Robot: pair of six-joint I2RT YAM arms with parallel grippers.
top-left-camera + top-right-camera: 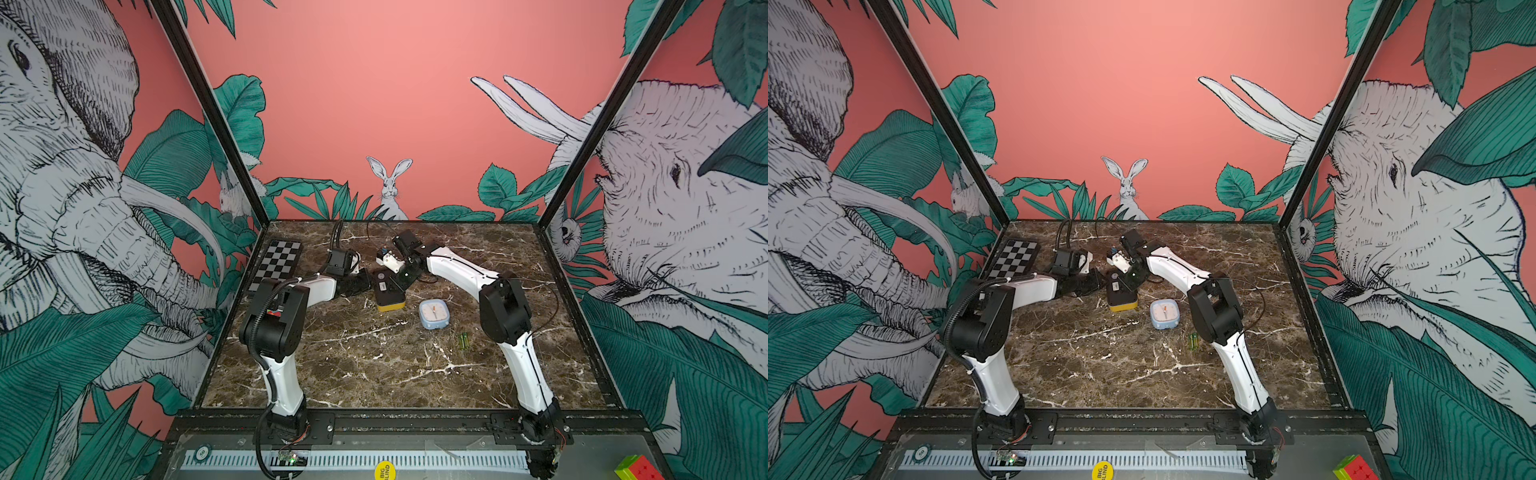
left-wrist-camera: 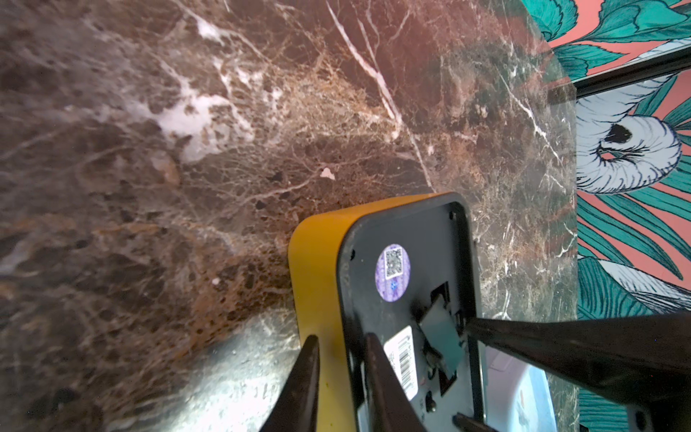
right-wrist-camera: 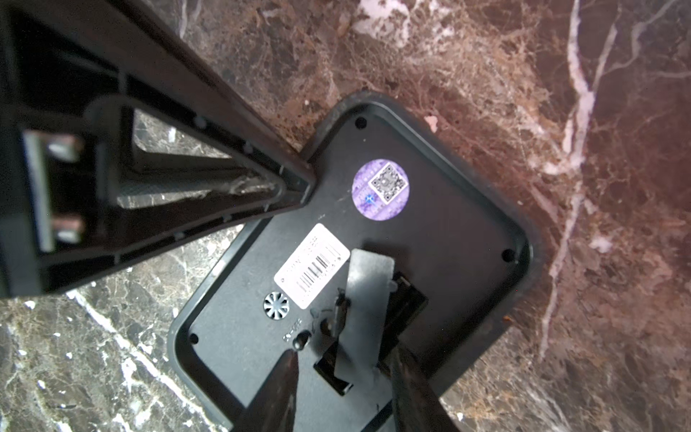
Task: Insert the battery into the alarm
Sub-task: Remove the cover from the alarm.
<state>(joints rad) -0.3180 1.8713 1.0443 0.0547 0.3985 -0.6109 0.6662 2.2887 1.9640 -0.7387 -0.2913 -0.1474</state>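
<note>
The alarm (image 1: 384,289) (image 1: 1119,291), yellow-sided with a black back, lies face down at mid-table. My left gripper (image 2: 341,336) (image 1: 368,280) is opening astride its yellow side wall and rim. In the right wrist view the alarm's back (image 3: 430,232) shows a barcode label and a grey compartment cover (image 3: 368,299) lying askew over the slot. My right gripper (image 3: 344,351) (image 1: 401,282) stands open astride that cover, one finger clear of it. Two green batteries (image 1: 463,341) (image 1: 1193,341) lie on the marble by the right arm's elbow, held by neither gripper.
A small blue clock (image 1: 434,314) (image 1: 1165,314) stands just right of the alarm. A checkered board (image 1: 276,266) lies at the table's far left. Black frame posts and patterned walls close in three sides. A colour cube (image 1: 636,467) sits outside the front rail.
</note>
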